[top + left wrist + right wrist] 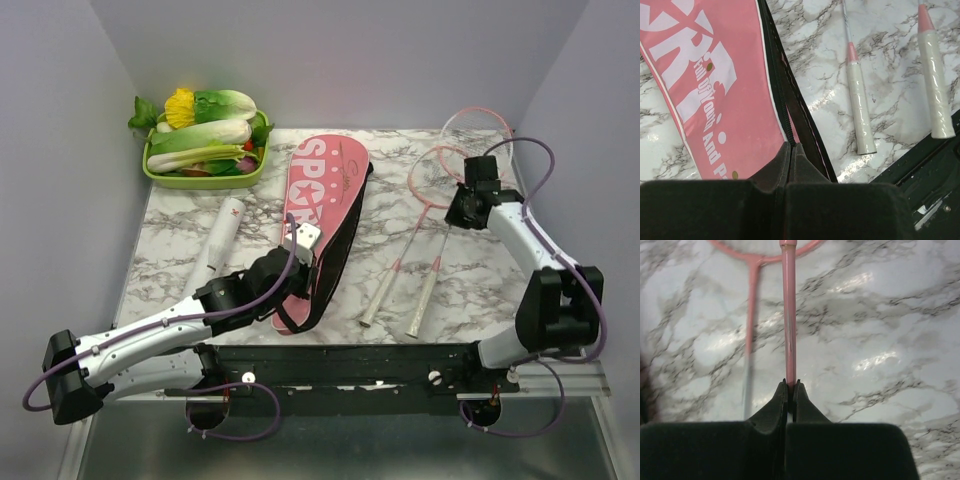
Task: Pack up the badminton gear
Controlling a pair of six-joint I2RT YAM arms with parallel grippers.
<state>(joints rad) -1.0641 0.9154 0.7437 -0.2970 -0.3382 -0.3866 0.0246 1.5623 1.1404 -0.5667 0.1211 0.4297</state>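
While nothing looks packed yet, we list: cover [322, 190] at the middle of the desk [480, 285], its black edge pinched in the closed left gripper [791, 146]; right gripper [790, 385] clamped on one racket shaft [788, 315] near the right edge; second racket [380, 295] beside it; tube [218, 240] leftward, all outside

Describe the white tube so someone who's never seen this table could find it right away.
Start at the marble table and find the green tray of vegetables in its far left corner. Just in front of that tray, left of the pink cover, lies the tube. It is the only plain white cylinder, thicker than the pink-shafted rackets across the cover.
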